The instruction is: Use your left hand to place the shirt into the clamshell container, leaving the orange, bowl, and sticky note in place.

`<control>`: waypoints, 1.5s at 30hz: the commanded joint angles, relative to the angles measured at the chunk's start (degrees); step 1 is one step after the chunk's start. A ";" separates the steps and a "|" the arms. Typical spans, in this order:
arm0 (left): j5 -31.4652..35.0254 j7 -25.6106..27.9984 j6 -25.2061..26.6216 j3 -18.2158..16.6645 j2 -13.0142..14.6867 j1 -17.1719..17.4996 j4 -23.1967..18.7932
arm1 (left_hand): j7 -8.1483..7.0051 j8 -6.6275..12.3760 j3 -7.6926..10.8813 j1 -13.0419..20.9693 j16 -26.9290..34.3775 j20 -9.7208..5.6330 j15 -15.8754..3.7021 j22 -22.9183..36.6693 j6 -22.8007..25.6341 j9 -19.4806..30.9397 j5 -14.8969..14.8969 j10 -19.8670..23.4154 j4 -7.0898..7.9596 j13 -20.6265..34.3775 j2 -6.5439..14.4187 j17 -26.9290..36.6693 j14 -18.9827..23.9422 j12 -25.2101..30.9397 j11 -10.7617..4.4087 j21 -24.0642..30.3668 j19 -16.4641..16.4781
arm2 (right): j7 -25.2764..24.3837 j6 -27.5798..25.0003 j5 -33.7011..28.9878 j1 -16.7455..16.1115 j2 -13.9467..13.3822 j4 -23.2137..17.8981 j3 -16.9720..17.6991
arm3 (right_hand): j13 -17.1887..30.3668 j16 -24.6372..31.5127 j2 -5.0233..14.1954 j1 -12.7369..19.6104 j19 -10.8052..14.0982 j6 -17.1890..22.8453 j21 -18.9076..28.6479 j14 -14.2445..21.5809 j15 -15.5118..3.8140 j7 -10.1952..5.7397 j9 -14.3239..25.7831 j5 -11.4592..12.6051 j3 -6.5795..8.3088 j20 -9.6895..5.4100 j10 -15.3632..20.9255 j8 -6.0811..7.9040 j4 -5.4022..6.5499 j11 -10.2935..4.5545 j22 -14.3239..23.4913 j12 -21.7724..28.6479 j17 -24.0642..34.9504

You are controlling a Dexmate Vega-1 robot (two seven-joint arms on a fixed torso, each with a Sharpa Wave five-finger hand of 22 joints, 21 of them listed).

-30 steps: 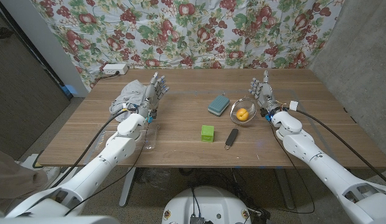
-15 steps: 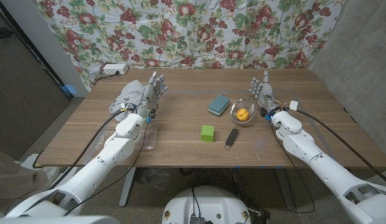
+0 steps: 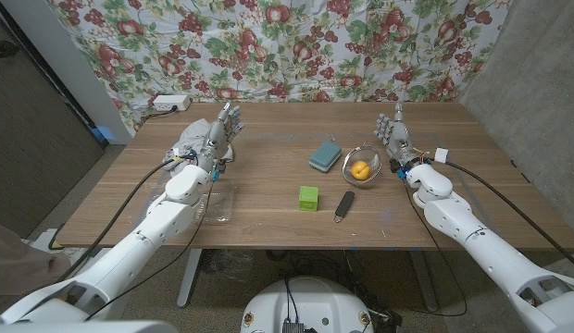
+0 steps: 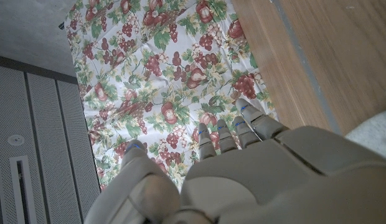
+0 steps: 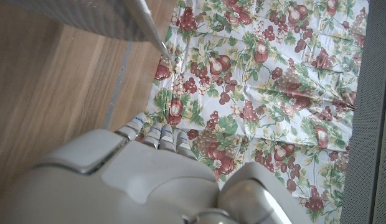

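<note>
The grey-white shirt [image 3: 188, 141] lies crumpled at the table's far left, and a pale corner of the shirt [image 4: 375, 133] shows in the left wrist view. My left hand [image 3: 220, 139] is raised at the shirt's right edge with its fingers apart, holding nothing; the left hand [image 4: 243, 174] points toward the floral backdrop. The clear clamshell container [image 3: 221, 200] sits near the front edge beside my left forearm. The orange [image 3: 360, 169] lies in the mesh bowl [image 3: 350, 163]. A green sticky note block [image 3: 309, 197] stands mid-table. My right hand [image 3: 394, 139] stands open just right of the bowl.
A teal sponge [image 3: 325, 154] lies left of the bowl and a black tool [image 3: 344, 203] in front of it. A white power strip [image 3: 168, 102] sits at the far left corner. The bowl's mesh [image 5: 99, 15] is close by my right hand [image 5: 137, 174].
My left hand has moved up a little. The right hand has shifted only slightly.
</note>
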 commanded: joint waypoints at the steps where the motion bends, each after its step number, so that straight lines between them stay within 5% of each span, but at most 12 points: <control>1: 4.38 3.91 1.23 -0.06 2.08 0.26 -1.56 | -0.33 -0.15 0.33 0.65 0.00 -0.48 -2.27 0.20 -0.11 0.13 0.38 -0.38 -0.35 0.21 0.11 0.25 -0.17 -0.11 -0.07 -0.10 -0.17 | -1.66 -0.67 -0.47 -0.57 -0.64 -1.33 0.46 | 0.15 0.00 0.50 0.28 0.13 0.22 0.17 -0.22 -0.46 0.15 0.27 0.25 -0.17 -0.34 0.41 0.08 -0.31 -0.15 0.28 0.49 0.20; 6: 8.32 7.09 2.34 0.41 3.11 0.18 -2.81 | -0.42 -0.13 0.36 0.70 0.02 -0.52 -2.47 0.20 0.13 0.13 0.41 -0.43 -0.42 0.21 0.10 0.24 -0.35 -0.14 -0.34 -0.09 -0.30 | -2.07 -0.67 -0.72 -0.78 -0.82 -1.61 0.55 | 0.15 -0.02 0.48 0.33 0.13 0.63 0.17 -0.24 -0.49 1.17 0.26 0.25 -0.13 -0.43 0.52 0.19 -0.38 -0.11 0.27 0.50 0.20; 33: 19.42 14.74 10.37 2.51 5.66 -1.56 -7.00 | -0.67 -0.24 0.66 1.16 -0.03 -1.54 -3.55 0.14 0.94 0.15 0.78 0.50 -0.86 0.22 0.14 0.21 -2.10 0.11 -0.33 -0.38 -3.02 | -3.23 0.37 -1.92 -1.63 -1.16 -1.56 0.77 | 0.15 -0.09 0.45 0.47 -0.29 0.93 0.03 -0.45 -0.71 0.89 0.26 0.24 -0.01 -0.52 0.77 0.15 -0.56 -0.59 0.27 0.50 0.18; 45: 19.58 16.07 14.72 0.96 8.01 1.31 -12.88 | -0.89 -0.33 0.77 1.36 0.02 -1.63 -3.47 0.12 1.03 0.16 0.92 0.53 -1.01 0.23 0.16 0.20 -2.42 0.08 -0.63 -0.16 -2.87 | -2.06 -1.03 -0.46 -3.17 -2.84 -3.51 1.42 | 0.15 -0.30 0.43 0.57 -0.90 1.00 -0.17 -1.07 -0.89 0.95 0.26 0.27 0.05 -0.94 0.72 0.11 -0.65 -0.55 0.27 0.43 0.17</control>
